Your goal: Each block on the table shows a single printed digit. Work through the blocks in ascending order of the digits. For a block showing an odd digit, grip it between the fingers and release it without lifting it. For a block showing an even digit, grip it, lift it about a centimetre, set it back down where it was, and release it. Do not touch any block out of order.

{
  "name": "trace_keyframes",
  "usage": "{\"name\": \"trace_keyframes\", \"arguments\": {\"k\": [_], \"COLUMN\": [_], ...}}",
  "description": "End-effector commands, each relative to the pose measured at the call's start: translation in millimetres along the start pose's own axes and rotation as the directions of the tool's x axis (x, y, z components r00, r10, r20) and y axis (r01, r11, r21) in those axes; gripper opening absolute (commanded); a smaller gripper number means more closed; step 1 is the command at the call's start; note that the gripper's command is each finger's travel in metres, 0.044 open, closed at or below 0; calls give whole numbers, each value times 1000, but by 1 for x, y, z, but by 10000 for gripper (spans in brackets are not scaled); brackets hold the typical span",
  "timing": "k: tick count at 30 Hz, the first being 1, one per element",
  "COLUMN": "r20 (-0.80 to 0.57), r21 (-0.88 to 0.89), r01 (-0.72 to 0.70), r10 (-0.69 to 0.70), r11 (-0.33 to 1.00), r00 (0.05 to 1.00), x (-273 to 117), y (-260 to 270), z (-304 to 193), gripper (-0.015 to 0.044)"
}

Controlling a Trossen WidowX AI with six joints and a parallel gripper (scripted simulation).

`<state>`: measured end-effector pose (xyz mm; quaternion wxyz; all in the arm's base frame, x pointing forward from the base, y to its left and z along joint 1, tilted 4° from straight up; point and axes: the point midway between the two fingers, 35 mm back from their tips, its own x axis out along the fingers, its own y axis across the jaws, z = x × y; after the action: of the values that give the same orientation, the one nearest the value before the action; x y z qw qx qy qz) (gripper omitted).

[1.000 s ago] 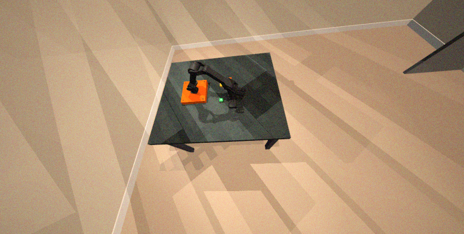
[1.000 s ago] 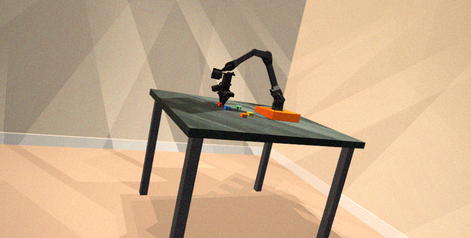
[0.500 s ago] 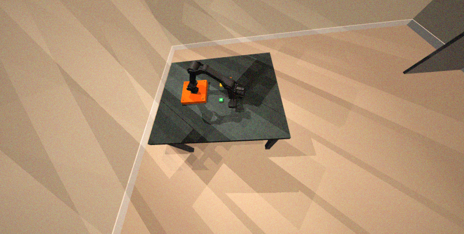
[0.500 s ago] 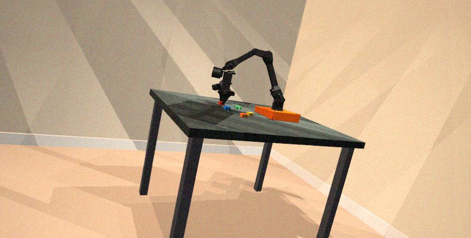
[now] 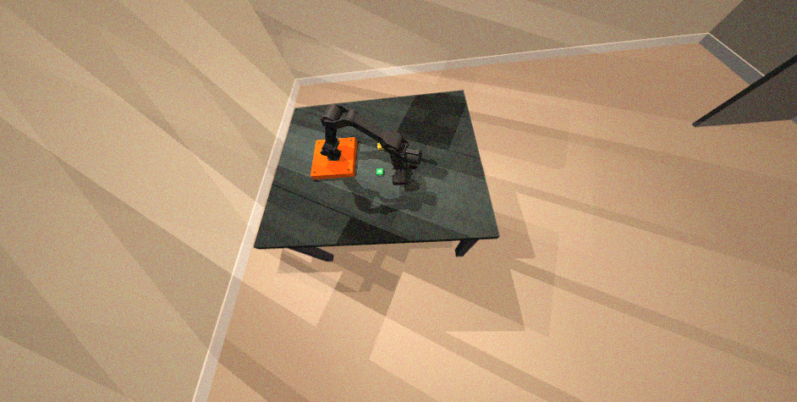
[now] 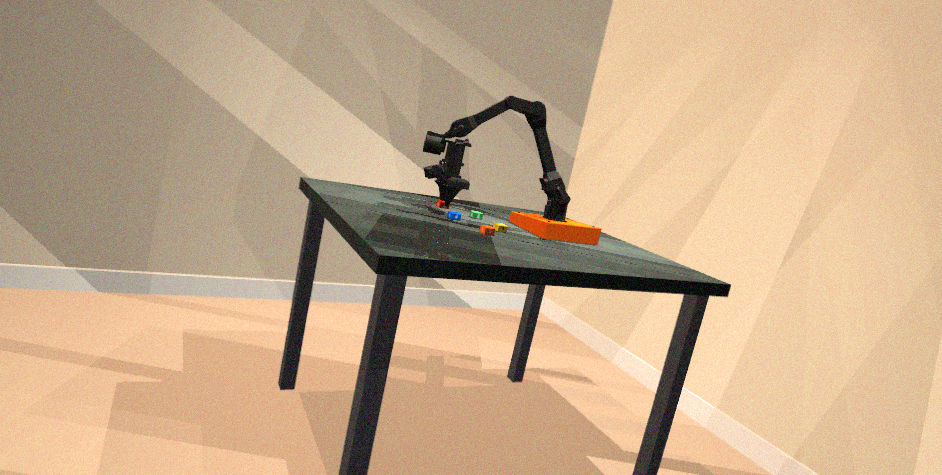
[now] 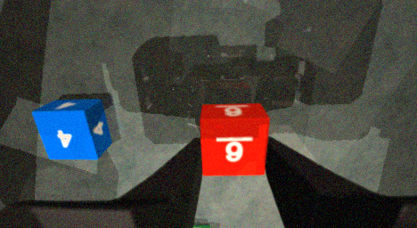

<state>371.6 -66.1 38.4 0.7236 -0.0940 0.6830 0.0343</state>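
My gripper is shut on the red block, one finger on each side, and holds it slightly above the table. Its digit has a bar above it in the wrist view; with the bar as underline it reads 9. The blue block, showing 4, stands apart to the left in the wrist view. The green block is at that view's bottom edge. The yellow block and orange block are nearer the base; their digits are unreadable. The arm hides red, blue and orange in the top view.
The arm's orange base plate is on the dark table. The blue block is the closest neighbour beside the fingers. Shadows of the arm fall across the table top.
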Motion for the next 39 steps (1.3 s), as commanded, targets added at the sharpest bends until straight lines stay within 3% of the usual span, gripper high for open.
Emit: {"name": "trace_keyframes", "arguments": {"k": [1, 19, 30, 39], "r20": [0, 0, 0, 0], "r21": [-3, -3, -3, -3], "r01": [-4, -4, -4, -4], "r10": [4, 4, 4, 4], "r11": [1000, 1000, 1000, 1000], "r00": [1000, 1000, 1000, 1000], "x": [0, 15, 15, -21], "y": [1, 1, 1, 1], "z": [0, 0, 0, 0], "gripper": [120, 120, 400, 400]}}
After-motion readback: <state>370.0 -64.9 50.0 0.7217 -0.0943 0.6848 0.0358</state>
